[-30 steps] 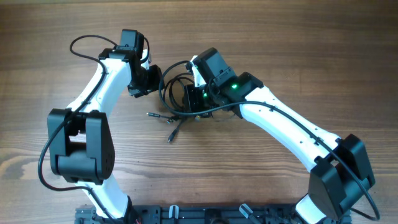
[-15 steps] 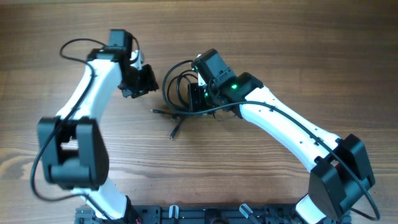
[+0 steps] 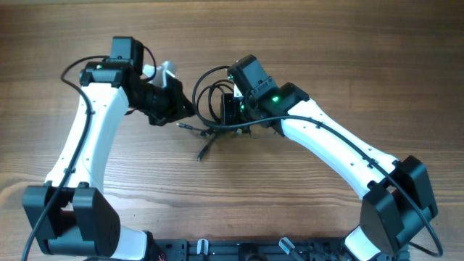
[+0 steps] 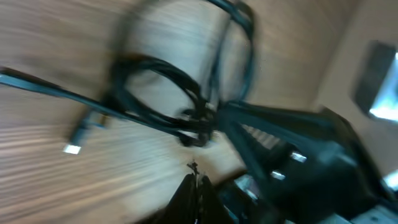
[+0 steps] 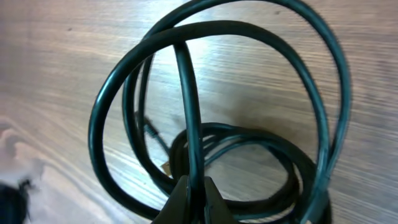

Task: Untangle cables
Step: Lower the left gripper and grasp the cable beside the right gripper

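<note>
The cables [image 3: 206, 93] lie as a tangle of black loops at the table's middle, with plug ends [image 3: 185, 125] trailing to the front left. In the right wrist view one dark strand [image 5: 186, 106] rises straight from my right gripper [image 5: 193, 188], which is shut on it, with the other loops [image 5: 298, 155] behind. In the overhead view the right gripper [image 3: 229, 112] sits at the tangle's right side. My left gripper [image 3: 184, 109] is just left of the loops. In the blurred left wrist view its jaws [image 4: 198, 182] are pressed shut with nothing between them, short of the cables [image 4: 163, 93].
The wooden table [image 3: 304, 43] stretches bare all round the tangle. A black rail [image 3: 239, 250] runs along the front edge between the arm bases. The right gripper's black body [image 4: 298, 155] fills the left wrist view's right side, close to the left jaws.
The left gripper's jaws have closed, and the left arm has swung, bringing the gripper slightly nearer the cables' left side. The right gripper keeps its hold in place.
</note>
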